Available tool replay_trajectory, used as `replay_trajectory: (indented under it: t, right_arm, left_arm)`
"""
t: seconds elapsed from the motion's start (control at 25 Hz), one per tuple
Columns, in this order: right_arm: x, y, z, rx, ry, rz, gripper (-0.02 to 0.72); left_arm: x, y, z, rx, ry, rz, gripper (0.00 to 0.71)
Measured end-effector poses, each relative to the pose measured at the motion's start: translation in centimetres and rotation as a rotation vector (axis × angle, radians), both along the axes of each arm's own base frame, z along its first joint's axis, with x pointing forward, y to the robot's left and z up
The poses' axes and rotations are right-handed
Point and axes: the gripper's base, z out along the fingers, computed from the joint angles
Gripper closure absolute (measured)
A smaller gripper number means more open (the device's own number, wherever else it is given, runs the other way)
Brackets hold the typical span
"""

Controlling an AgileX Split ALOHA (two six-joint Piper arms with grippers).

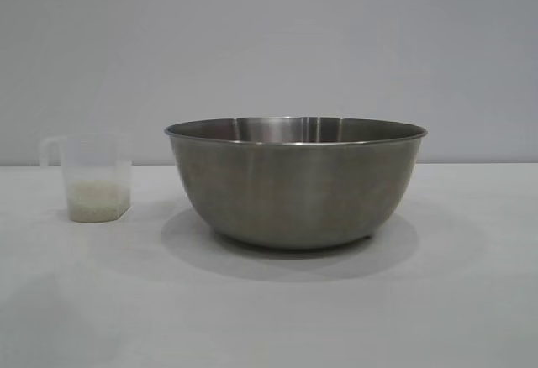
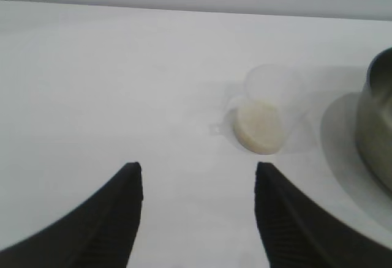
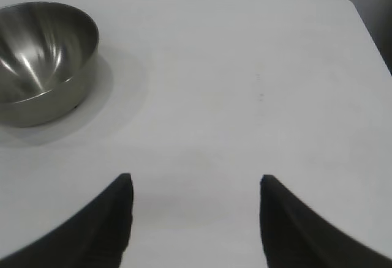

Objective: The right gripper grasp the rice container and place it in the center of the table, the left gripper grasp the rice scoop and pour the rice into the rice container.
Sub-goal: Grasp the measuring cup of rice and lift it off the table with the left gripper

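1. Worktop (image 1: 471, 301): plain white and flat. Its far edge meets a grey wall, and one rounded corner shows in the right wrist view. Broad bare stretches lie in front of the vessels and to the right of the bowl.
2. Rice container (image 1: 296, 185): large steel bowl, upright near the middle of the worktop, thin rolled rim level, interior bare where the right wrist view shows it. A shadow rings its base.
3. Rice scoop (image 1: 94, 180): small clear cup, upright to the left of the bowl and apart from it, with a clear gap of worktop between them; handle turned away from the bowl.
4. Rice (image 1: 97, 200): pale layer filling the lower part of the scoop.
5. Left end effector (image 2: 199, 213): fingers spread moderately wide, holding nothing, aimed at the scoop, open worktop between.
6. Right end effector (image 3: 196, 219): fingers likewise parted, empty, over bare worktop, well apart from the bowl.
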Motion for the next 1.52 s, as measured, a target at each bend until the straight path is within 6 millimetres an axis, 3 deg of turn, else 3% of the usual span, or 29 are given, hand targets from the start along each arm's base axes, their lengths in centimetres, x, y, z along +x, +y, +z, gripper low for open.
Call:
replay_trajectory:
  t: [0.44, 0.72, 0.88, 1.12, 1.16, 1.2, 1.24, 1.36, 1.52]
  right_arm:
    - [0.0, 0.0, 0.0, 0.0, 0.0, 0.0, 0.318]
    - [0.0, 0.0, 0.0, 0.0, 0.0, 0.0, 0.318]
    - [0.0, 0.0, 0.0, 0.0, 0.0, 0.0, 0.318]
    - [0.0, 0.0, 0.0, 0.0, 0.0, 0.0, 0.318]
    - [0.0, 0.0, 0.0, 0.0, 0.0, 0.0, 0.318]
    - [0.0, 0.0, 0.0, 0.0, 0.0, 0.0, 0.318]
    - [0.0, 0.0, 0.0, 0.0, 0.0, 0.0, 0.318]
    - [0.0, 0.0, 0.0, 0.0, 0.0, 0.0, 0.318]
    - [0.0, 0.0, 0.0, 0.0, 0.0, 0.0, 0.318]
  left_arm:
    - [3.3, -0.9, -3.1, 0.152, -0.006, -0.057, 0.312]
    - [5.3, -1.6, -5.3, 0.124, -0.082, -0.064, 0.312]
    - [6.0, -2.3, -5.7, 0.114, -0.188, -0.122, 0.312]
    - [6.4, -2.7, -8.0, 0.132, -0.115, -0.165, 0.312]
    - [6.4, -2.7, -8.3, 0.134, -0.103, -0.166, 0.363]
    - [6.4, -2.7, -8.6, 0.136, -0.092, -0.167, 0.343]
    - [6.3, -2.7, -8.7, 0.138, -0.083, -0.167, 0.41]
    - [6.5, -2.7, -9.0, 0.139, -0.071, -0.158, 0.497]
    - [7.2, -2.7, -9.4, 0.139, -0.067, -0.145, 0.483]
